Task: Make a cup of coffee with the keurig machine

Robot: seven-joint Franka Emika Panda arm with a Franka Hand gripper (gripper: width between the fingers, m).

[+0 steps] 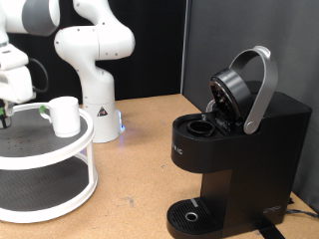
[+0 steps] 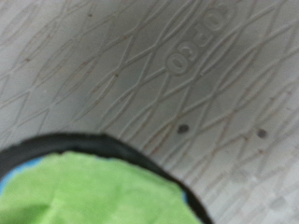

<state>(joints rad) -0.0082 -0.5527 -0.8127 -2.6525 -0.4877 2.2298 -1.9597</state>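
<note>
The white cup (image 1: 65, 116) stands upright on the top tier of a round white shelf (image 1: 50, 149) at the exterior view's left. The black keurig machine (image 1: 239, 149) stands at the right with its silver-grey lid handle (image 1: 261, 85) raised and the pod chamber (image 1: 199, 127) open. My gripper (image 1: 6, 112) hangs low over the shelf's top at the far left edge, to the left of the cup and apart from it. The wrist view shows a green-topped pod (image 2: 93, 191) with a dark rim, very close, held in my gripper just over the shelf's patterned grey surface (image 2: 187, 75). No fingers show there.
The arm's white base (image 1: 95, 70) stands behind the shelf. The shelf has a lower tier (image 1: 40, 184). The machine's round drip tray (image 1: 189, 214) holds nothing. Bare wooden table (image 1: 140, 169) lies between shelf and machine.
</note>
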